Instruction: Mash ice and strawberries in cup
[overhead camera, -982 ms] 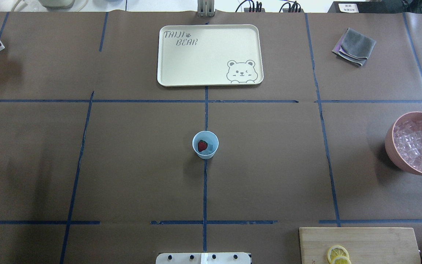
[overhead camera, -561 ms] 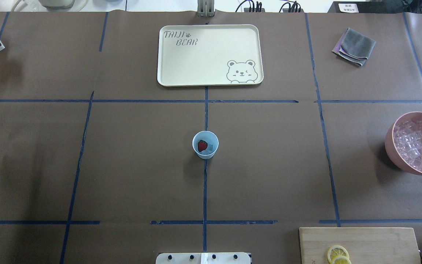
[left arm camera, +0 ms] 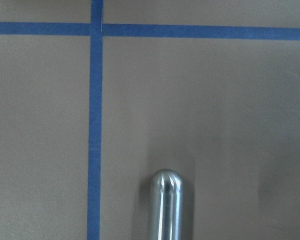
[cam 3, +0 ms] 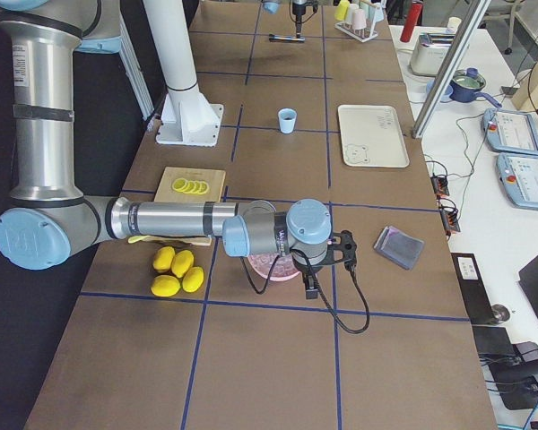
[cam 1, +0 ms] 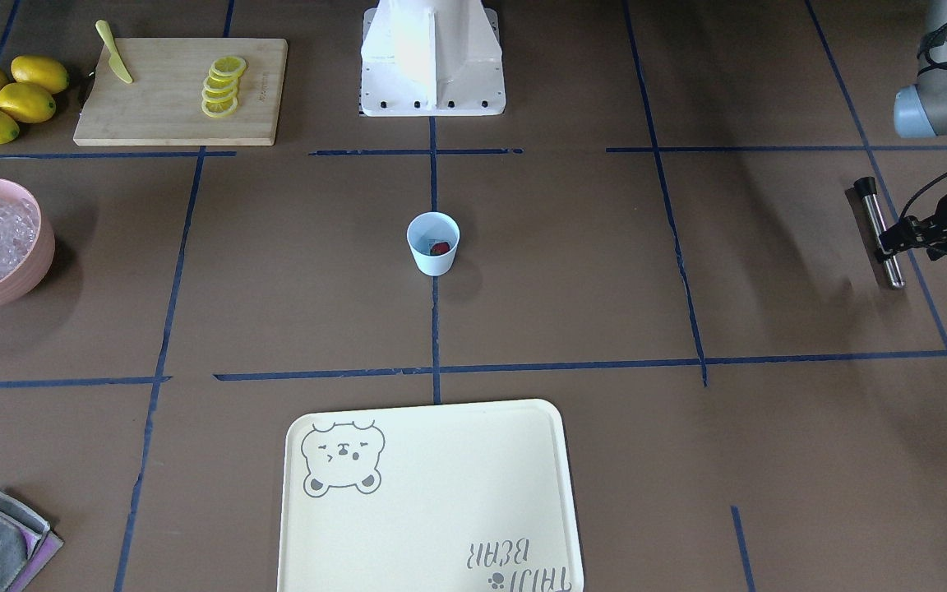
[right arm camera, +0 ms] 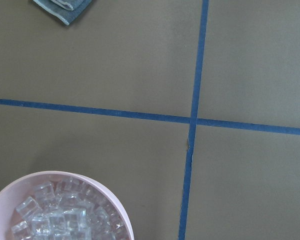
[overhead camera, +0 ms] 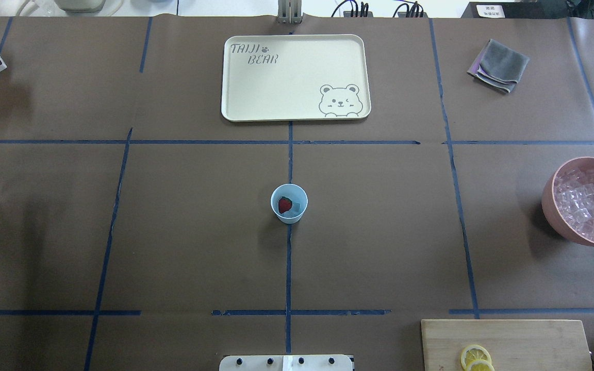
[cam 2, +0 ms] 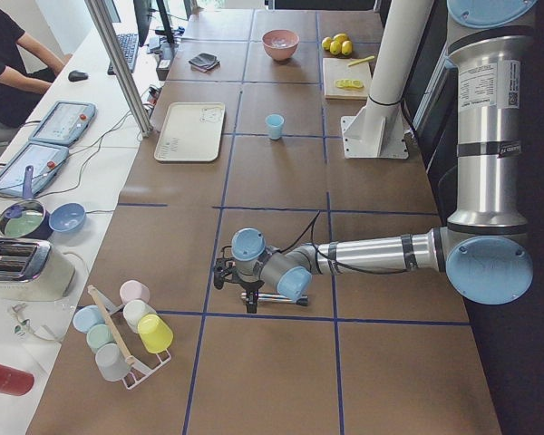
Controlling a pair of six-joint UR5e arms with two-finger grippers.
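The pale blue cup stands at the table's middle; it also shows in the front view. Inside it lie a dark-red strawberry piece and a clear ice cube. My left gripper is low over a metal rod lying far to the cup's left. The rod's rounded tip shows in the left wrist view. I cannot tell if the fingers are closed on it. My right gripper hovers above the pink bowl of ice; I cannot tell its state.
A cream bear tray lies beyond the cup. A grey cloth is at the far right. A wooden board holds lemon slices and a yellow knife, with whole lemons beside it. A rack of cups stands near the left arm.
The cup and its contents have not moved. At the overhead view's left edge the rod's end has darkened and the arm's shadow has shifted slightly.
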